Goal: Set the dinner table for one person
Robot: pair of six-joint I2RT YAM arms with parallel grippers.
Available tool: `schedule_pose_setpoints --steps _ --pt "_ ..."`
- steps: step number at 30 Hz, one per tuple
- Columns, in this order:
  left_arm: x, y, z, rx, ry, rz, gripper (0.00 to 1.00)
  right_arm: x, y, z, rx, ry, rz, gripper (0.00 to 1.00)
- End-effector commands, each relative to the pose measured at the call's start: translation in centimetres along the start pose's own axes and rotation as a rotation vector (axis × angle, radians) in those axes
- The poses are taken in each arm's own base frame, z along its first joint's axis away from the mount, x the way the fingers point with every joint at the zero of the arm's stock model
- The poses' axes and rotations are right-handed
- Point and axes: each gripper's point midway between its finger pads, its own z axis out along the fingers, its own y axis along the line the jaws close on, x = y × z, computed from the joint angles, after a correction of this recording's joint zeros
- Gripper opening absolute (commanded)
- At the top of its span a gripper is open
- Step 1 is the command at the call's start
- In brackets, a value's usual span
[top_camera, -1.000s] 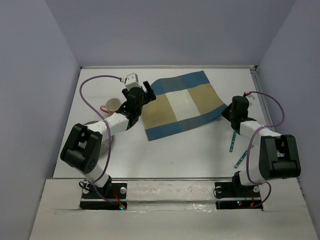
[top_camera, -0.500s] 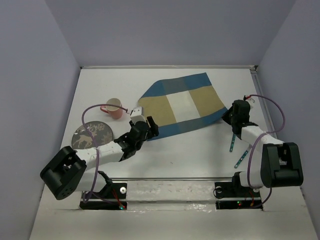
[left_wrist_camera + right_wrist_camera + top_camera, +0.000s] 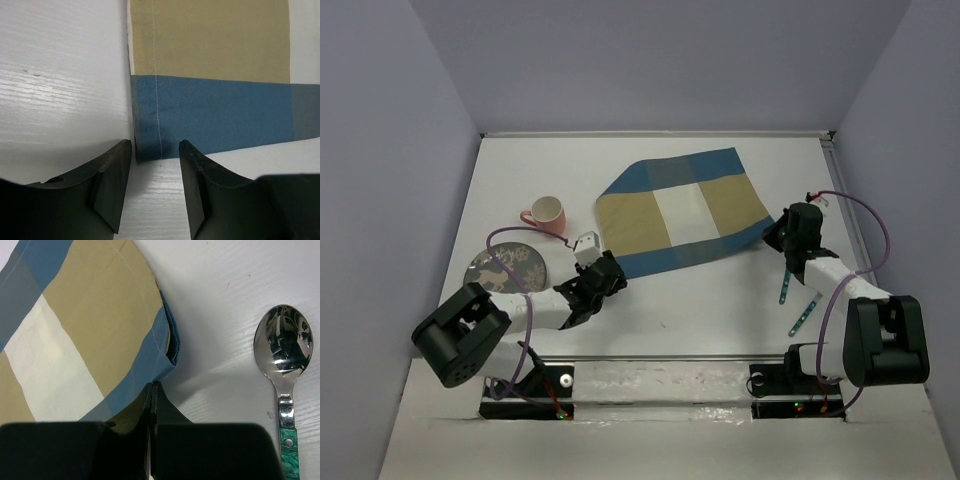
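The blue-and-tan checked placemat point(image 3: 682, 215) lies on the white dinner table point(image 3: 720, 300), its right corner lifted. My left gripper point(image 3: 608, 272) is low and open, its jaws apart just short of the placemat's near-left blue corner point(image 3: 150, 145), with bare table between them and nothing held. In the left wrist view the left gripper point(image 3: 155, 149) faces that corner. My right gripper point(image 3: 775, 237) is shut on the placemat's right blue edge point(image 3: 160, 360), which folds up from the pinch. In the right wrist view the right gripper point(image 3: 151, 386) has its jaws pressed together on the cloth.
A pink cup point(image 3: 547, 213) stands left of the placemat. A grey patterned plate point(image 3: 505, 268) lies at the near left under my left arm. A teal-handled spoon point(image 3: 786, 285) and another teal-handled utensil point(image 3: 803, 315) lie by my right arm; the spoon's bowl shows in the right wrist view point(image 3: 282, 347).
My left arm has drawn back from the placemat's far-left side to its near-left corner and lowered. The placemat's left side has shifted and lies flatter. The right gripper has barely moved.
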Motion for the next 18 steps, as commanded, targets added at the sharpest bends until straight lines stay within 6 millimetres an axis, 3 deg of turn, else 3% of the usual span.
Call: schedule_pose_setpoints --steps 1,5,12,15,16,18 --pt "-0.7 0.2 0.3 -0.029 -0.048 -0.045 0.54 -0.4 0.3 -0.2 -0.025 -0.016 -0.013 0.00" --pt "-0.1 0.2 0.8 -0.039 -0.028 -0.031 0.50 -0.5 0.5 -0.2 -0.030 -0.018 -0.008 0.00" --pt "0.7 1.0 0.9 -0.056 -0.005 -0.001 0.21 -0.6 0.5 -0.4 -0.036 -0.023 -0.012 0.00" --pt "-0.6 0.7 0.4 -0.045 -0.041 0.003 0.06 -0.8 0.8 -0.5 -0.045 -0.026 -0.011 0.00" --pt "-1.8 -0.2 0.0 -0.020 -0.071 0.006 0.00 -0.9 1.0 -0.7 -0.056 -0.030 -0.009 0.00" --pt "-4.2 -1.2 -0.9 0.005 -0.123 0.003 0.00 -1.1 1.3 -1.0 -0.067 -0.035 -0.008 0.00"
